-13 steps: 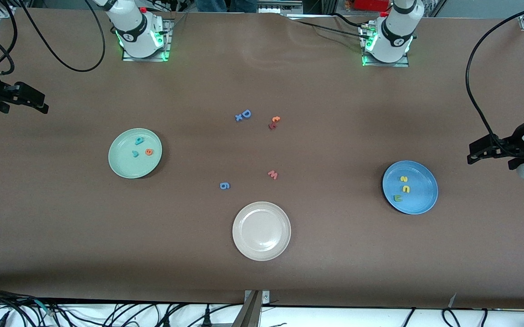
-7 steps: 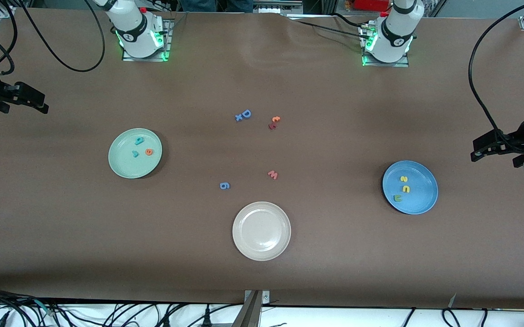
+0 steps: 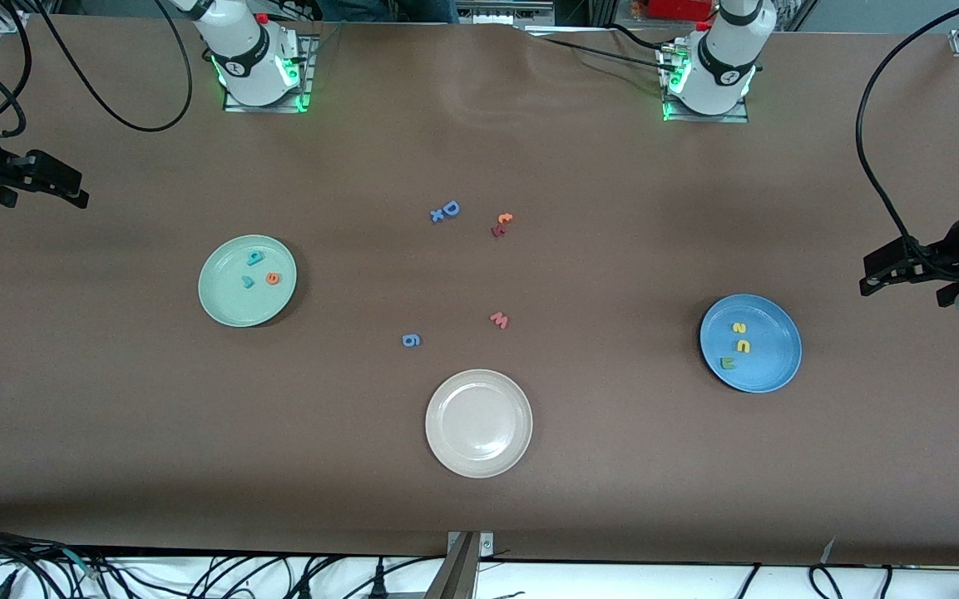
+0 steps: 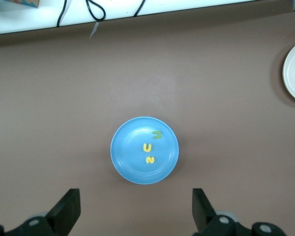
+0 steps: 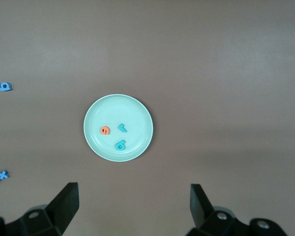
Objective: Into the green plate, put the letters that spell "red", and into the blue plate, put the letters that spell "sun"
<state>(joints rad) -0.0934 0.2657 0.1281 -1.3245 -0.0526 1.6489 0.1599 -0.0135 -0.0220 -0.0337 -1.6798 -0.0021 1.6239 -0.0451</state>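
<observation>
Mint-green plate (image 3: 247, 280) holds orange "e" (image 3: 272, 279), teal "d" (image 3: 254, 259), teal "r" (image 3: 247, 282). Blue plate (image 3: 750, 343), toward left arm's end from green plate, holds yellow "s" (image 3: 738, 328), yellow arch (image 3: 742, 346), green arch (image 3: 728, 363).

Change over last second: left gripper (image 3: 891, 268) hardly moved beside blue plate, jaws wide, empty. Right gripper (image 3: 51, 179) parked, wide, empty. Judgement: sorting incomplete.

Front view alone shows pinkish "w" (image 3: 499, 320) whole; cream plate (image 3: 479, 423) appears only partly in left wrist view.
</observation>
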